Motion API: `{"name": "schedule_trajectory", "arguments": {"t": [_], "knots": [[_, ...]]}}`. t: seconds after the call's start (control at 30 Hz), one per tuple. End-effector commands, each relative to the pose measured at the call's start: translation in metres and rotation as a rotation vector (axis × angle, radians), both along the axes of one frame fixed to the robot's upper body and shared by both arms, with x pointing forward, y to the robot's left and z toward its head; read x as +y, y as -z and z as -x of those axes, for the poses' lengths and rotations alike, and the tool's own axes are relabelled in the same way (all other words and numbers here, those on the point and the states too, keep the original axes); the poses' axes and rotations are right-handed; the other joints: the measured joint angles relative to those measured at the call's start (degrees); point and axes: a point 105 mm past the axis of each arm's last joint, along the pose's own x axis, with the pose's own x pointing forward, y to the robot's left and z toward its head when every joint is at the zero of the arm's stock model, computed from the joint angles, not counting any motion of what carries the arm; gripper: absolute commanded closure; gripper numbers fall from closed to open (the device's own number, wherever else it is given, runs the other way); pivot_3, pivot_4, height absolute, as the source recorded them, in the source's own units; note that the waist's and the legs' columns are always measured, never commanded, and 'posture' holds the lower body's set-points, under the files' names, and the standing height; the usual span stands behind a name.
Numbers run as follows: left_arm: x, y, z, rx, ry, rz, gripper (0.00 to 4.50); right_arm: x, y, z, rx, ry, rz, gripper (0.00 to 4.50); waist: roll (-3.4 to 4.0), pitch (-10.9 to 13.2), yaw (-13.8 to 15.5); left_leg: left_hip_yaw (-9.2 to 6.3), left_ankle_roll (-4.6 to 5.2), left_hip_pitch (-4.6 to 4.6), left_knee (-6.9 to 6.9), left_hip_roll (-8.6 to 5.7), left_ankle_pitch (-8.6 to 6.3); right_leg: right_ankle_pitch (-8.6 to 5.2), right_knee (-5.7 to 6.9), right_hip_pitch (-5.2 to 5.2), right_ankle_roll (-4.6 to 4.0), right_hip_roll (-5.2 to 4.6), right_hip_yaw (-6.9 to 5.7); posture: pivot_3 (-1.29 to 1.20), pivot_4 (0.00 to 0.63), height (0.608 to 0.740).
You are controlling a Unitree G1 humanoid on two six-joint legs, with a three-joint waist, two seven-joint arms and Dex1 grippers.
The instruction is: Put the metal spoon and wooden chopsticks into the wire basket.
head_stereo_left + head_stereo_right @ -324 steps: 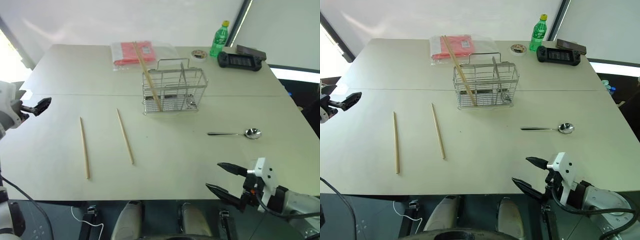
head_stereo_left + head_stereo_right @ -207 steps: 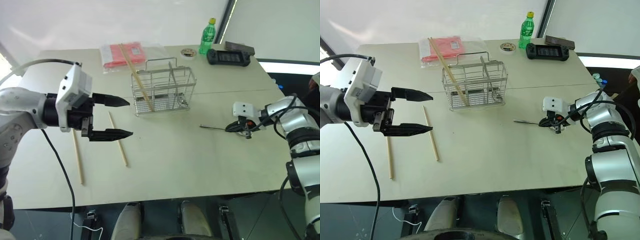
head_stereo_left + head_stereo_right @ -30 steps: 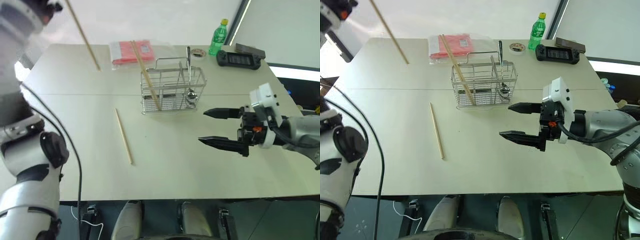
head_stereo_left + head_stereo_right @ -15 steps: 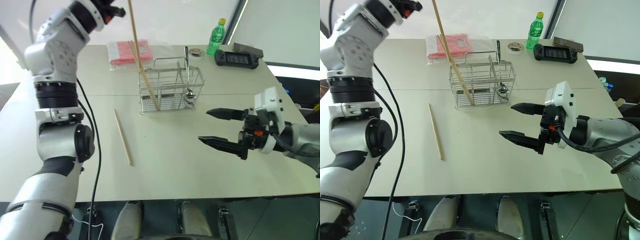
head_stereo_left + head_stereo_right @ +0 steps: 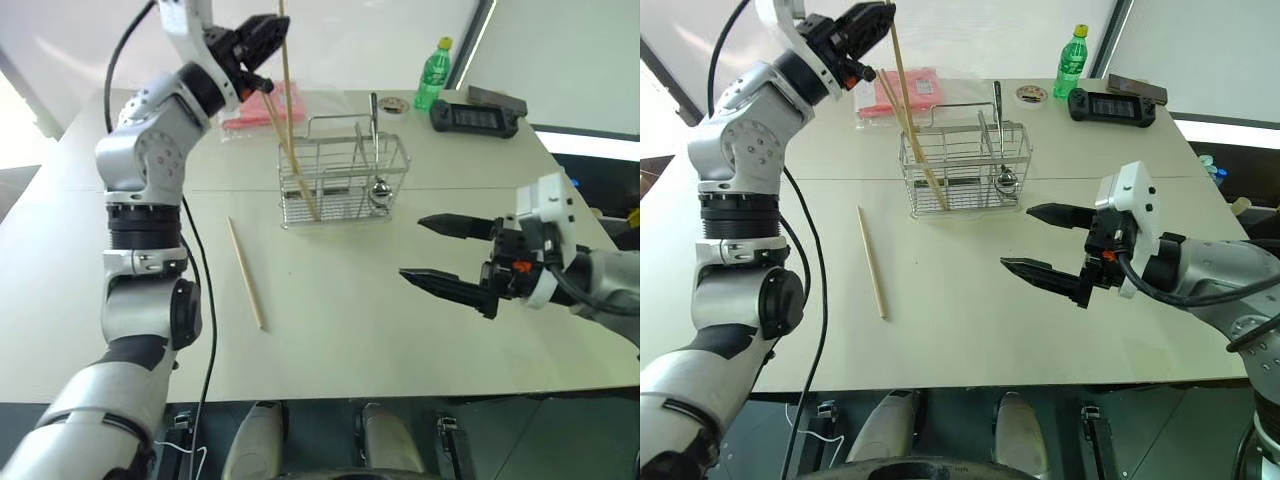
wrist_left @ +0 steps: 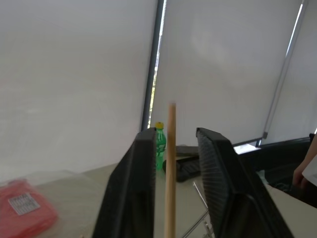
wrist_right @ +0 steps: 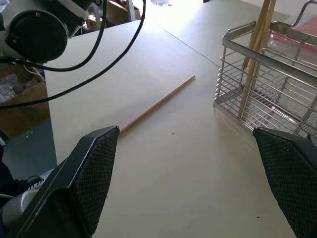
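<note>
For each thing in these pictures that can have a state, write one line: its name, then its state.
Wire basket: upright on the table.
Metal spoon: standing in the basket, bowl down.
One wooden chopstick: leaning in the basket.
Second chopstick: upright between the left hand's fingers, lower end inside the basket.
Third chopstick: lying flat on the table.
Right hand: open, empty.
Green bottle: upright, capped.

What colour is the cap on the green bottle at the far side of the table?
Yellow. The cap on the green bottle shows best in the left wrist view.
</note>
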Motion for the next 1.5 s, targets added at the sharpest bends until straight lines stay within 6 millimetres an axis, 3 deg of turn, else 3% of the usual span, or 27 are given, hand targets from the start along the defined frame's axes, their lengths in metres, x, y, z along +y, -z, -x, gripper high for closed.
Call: {"name": "schedule_trajectory", "arguments": {"t": [0.03,0.13,0.37,0.57,0.67,0.8,1.0,1.27,1.5], "knots": [[-0.003,-0.017,0.013,-0.066,0.020,0.013,1.51,-0.003,-0.011,-0.004,-0.065,0.024,0.001,0.00,0.00,0.00,0.02,0.00,0.00,0.00,0.00,0.00,0.00,0.00,0.00,0.00,0.00,0.00,0.00,0.00,0.150,0.721],[-0.003,-0.019,0.016,-0.067,0.025,0.019,0.05,-0.003,-0.012,-0.005,-0.064,0.022,-0.002,0.00,0.00,0.00,0.09,0.00,0.00,0.00,0.00,0.00,0.00,0.00,0.00,0.00,0.00,0.00,0.00,0.00,0.150,0.721],[0.010,-0.033,0.028,-0.074,0.021,0.019,0.05,-0.002,-0.013,-0.008,-0.063,0.016,-0.010,0.00,0.00,0.00,-0.01,0.00,0.00,0.00,0.00,0.00,0.00,0.00,0.00,0.00,0.00,0.00,0.00,0.00,0.150,0.721],[0.058,-0.063,0.049,-0.011,-0.034,0.059,0.05,0.001,-0.011,-0.010,-0.048,0.001,-0.022,0.00,0.02,0.01,-1.20,-0.03,0.00,0.01,-0.05,0.02,0.00,0.00,0.08,-0.06,0.00,0.03,0.00,0.00,0.150,0.721],[0.091,-0.062,0.046,0.103,-0.163,0.104,0.05,0.003,-0.009,-0.011,-0.042,-0.006,-0.025,0.00,0.02,0.01,-1.37,-0.03,0.01,0.06,-0.05,0.02,0.00,-0.01,0.11,-0.05,0.01,0.03,0.00,0.00,0.150,0.721],[0.125,-0.017,0.027,0.378,-0.472,0.035,0.05,0.004,-0.008,-0.011,-0.033,-0.013,-0.027,0.00,0.01,0.01,-0.88,-0.04,0.01,0.29,-0.06,0.02,-0.01,-0.03,0.11,0.22,0.03,0.03,0.00,0.00,0.150,0.721],[0.147,0.051,0.021,0.723,-0.798,-0.057,0.05,0.007,-0.007,-0.012,-0.027,-0.021,-0.033,0.00,-0.13,0.09,-0.86,-0.06,0.00,0.29,0.00,0.00,-0.01,-0.03,0.07,0.28,0.03,0.03,0.00,0.00,0.150,0.721],[0.102,0.136,0.016,1.049,-0.725,-0.140,0.05,0.011,-0.009,-0.012,-0.034,-0.031,-0.030,0.00,-0.13,0.09,-0.98,-0.06,-0.01,0.27,-0.08,0.00,-0.01,-0.02,0.14,0.18,0.02,0.03,0.00,0.00,0.150,0.721],[0.090,0.177,0.019,1.180,-0.713,-0.182,0.05,0.012,-0.009,-0.012,-0.038,-0.024,-0.034,0.00,-0.13,0.09,-0.98,-0.05,-0.01,0.26,-0.09,0.00,-0.01,-0.02,0.15,0.13,0.02,0.03,0.00,0.00,0.150,0.721]]}}
